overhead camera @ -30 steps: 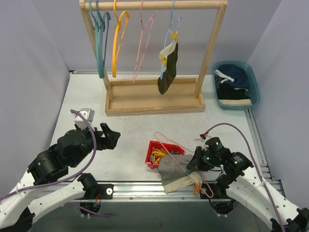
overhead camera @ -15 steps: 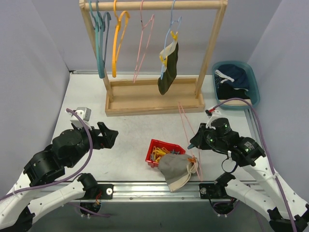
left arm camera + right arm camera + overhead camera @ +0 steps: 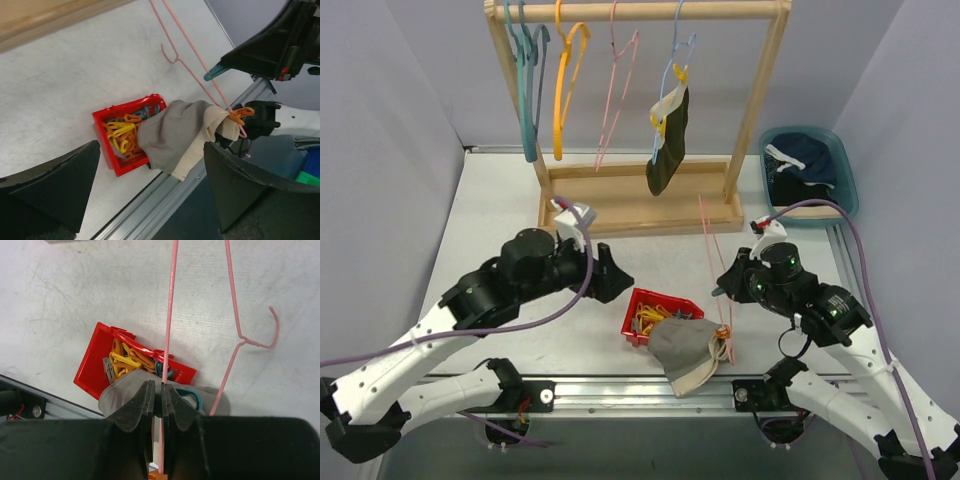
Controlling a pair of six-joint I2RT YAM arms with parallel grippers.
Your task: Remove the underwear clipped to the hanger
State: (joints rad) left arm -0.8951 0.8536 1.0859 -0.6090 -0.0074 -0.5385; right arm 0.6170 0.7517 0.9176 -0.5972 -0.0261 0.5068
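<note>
- The rack (image 3: pixel 640 218) stood at the back middle of the tabletop (image 3: pixel 500 200), with hangers (image 3: pixel 563 90) hung along its rail.
- The hanging briefs (image 3: pixel 669 140) were clipped to the rightmost rail hanger (image 3: pixel 682 50), above the rack's base.
- The bin (image 3: pixel 850 188) sat right of the rack, at the right rear, with more briefs (image 3: pixel 807 155) inside.
- The clip tray (image 3: pixel 628 320) lay before the rack, near the front edge, holding clips (image 3: pixel 648 320).
- The loose briefs (image 3: pixel 682 350) lay over the tray's near right corner.
- The wire hanger (image 3: pixel 708 250) leaned upward right of the tray, its low end clipped to the loose briefs, one wire running between the right fingers (image 3: pixel 142 402).
- The left fingers (image 3: pixel 55 185) hung left of the tray, apart from it.
</note>
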